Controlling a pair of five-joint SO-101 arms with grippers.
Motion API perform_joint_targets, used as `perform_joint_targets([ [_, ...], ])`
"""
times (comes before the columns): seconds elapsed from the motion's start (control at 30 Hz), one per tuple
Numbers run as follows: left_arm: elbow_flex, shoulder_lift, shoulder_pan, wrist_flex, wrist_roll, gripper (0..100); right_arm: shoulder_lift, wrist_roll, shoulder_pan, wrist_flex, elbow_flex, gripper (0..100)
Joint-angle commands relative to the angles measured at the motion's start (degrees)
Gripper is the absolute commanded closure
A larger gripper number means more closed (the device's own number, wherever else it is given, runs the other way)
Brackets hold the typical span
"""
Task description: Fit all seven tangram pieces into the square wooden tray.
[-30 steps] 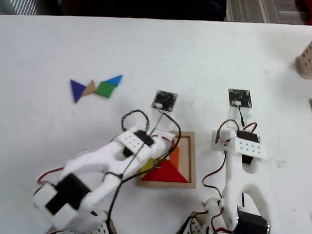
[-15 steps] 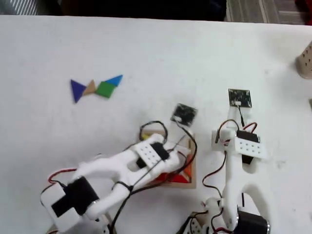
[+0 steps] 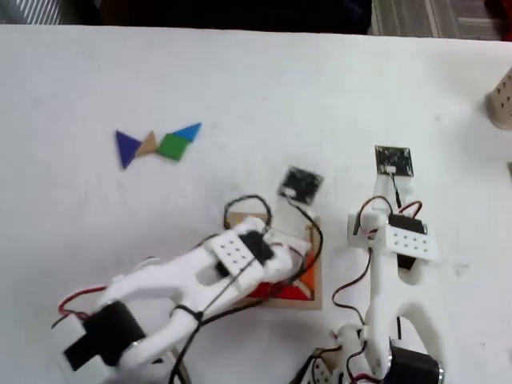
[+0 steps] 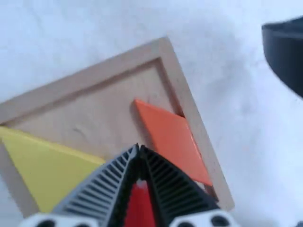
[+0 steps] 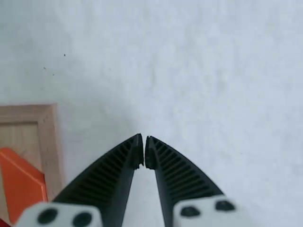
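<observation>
The square wooden tray (image 3: 315,258) lies near the table's front, mostly under my left arm (image 3: 232,264). In the left wrist view the tray (image 4: 102,71) holds an orange parallelogram (image 4: 173,142) against one wall and a yellow triangle (image 4: 52,172). A red piece (image 4: 139,203) shows beneath the fingers. My left gripper (image 4: 140,149) is shut, low over the tray's bare floor beside the orange piece. My right gripper (image 5: 143,143) is shut over bare table, beside the tray's corner (image 5: 47,137). Purple (image 3: 126,148), tan (image 3: 147,145), green (image 3: 172,146) and blue (image 3: 190,131) pieces lie in a row at the far left.
My right arm (image 3: 408,240) stands to the right of the tray. A dark rounded object (image 4: 284,52) shows beyond the tray in the left wrist view. A pale perforated object (image 3: 502,100) sits at the table's right edge. White table stretches across the back.
My left arm has swung to the right and toward the front, and now covers more of the tray. The right arm and the loose pieces have not moved.
</observation>
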State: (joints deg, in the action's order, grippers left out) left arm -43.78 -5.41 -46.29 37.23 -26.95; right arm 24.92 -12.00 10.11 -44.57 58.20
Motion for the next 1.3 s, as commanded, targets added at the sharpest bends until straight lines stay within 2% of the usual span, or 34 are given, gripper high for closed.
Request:
perform_joint_targets([
  [0.0,1.67,-5.49,3.12,-1.32,-0.44,98,1.71,-0.44,-0.75,-0.22,-2.11,98.1],
  [0.17,1.49,-5.14,3.74,-13.27,-6.07,98,1.36,-0.44,-0.84,-0.13,-2.11,98.1],
  [0.37,4.22,4.09,4.09,-21.98,-6.42,98,1.36,-0.35,-0.75,-0.13,-2.11,98.1],
  [0.57,8.18,11.91,3.56,-20.66,-6.33,98,1.54,-0.35,-0.75,-0.13,-2.11,98.1],
  [0.73,8.35,12.0,2.33,-13.8,-6.24,98,1.54,-0.44,-0.75,-0.13,-2.11,98.1],
  [0.87,8.26,12.09,-0.84,-7.91,-1.32,98,1.54,-0.44,-0.75,-0.13,-2.11,98.1],
  [0.97,8.26,12.0,-3.74,-4.66,-0.79,98,1.45,-0.44,-0.75,-0.13,-2.11,98.1],
  [1.1,8.26,11.91,-5.93,-3.52,-0.7,98,1.36,-0.44,-0.75,-0.13,-2.11,98.1],
  [1.27,8.79,11.74,-5.41,-3.6,-0.7,98,1.36,-0.44,-0.75,-0.13,-2.11,98.1],
])
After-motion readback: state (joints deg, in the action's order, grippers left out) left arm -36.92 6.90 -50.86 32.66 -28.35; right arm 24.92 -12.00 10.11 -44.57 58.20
